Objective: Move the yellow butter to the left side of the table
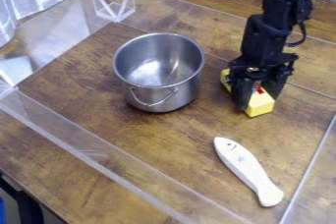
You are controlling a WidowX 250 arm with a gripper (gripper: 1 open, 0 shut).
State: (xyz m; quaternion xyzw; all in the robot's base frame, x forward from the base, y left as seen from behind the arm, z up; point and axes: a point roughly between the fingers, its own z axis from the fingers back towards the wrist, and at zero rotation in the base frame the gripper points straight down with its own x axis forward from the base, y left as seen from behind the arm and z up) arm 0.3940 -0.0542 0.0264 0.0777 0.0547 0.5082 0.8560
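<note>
The yellow butter [257, 103], a small bright-yellow block with a red mark on top, lies on the dark wood table [79, 81] at the right, just right of the pot. My black gripper [258, 91] points down over it. One finger stands on each side of the block and the jaws are closed on it. The gripper body hides the upper part of the butter.
A steel pot [159, 69] with a bail handle stands mid-table, close to the left of the butter. A white toy fish [249, 169] lies near the front right. Clear plastic walls [79, 135] edge the tabletop.
</note>
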